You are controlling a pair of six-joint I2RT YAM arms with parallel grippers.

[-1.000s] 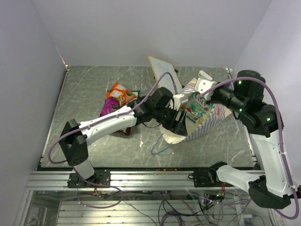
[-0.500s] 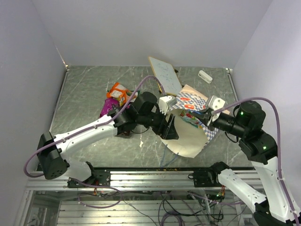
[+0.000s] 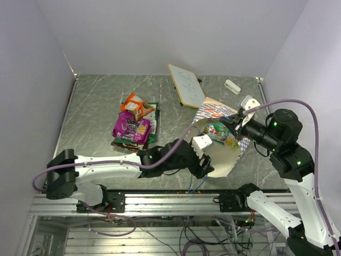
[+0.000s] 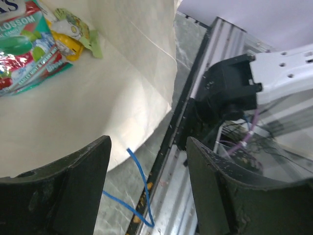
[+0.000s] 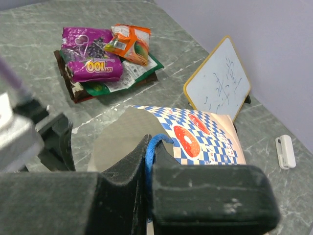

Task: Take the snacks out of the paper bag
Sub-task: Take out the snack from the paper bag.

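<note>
The checkered paper bag (image 3: 224, 160) is lying open-mouthed near the table's (image 3: 96, 106) right front, and a green-and-red packet (image 4: 24, 49) and a small yellow packet (image 4: 73, 33) are being shown on its cream inside by the left wrist and top external views. A magenta packet (image 5: 90, 58), an orange packet (image 5: 129, 41) and possibly a green one beneath are piled together. The right gripper (image 5: 149, 171) is clenched on the blue cord handle (image 5: 155, 139), and the left gripper (image 4: 146, 147) is released, empty, at the bag's mouth.
</note>
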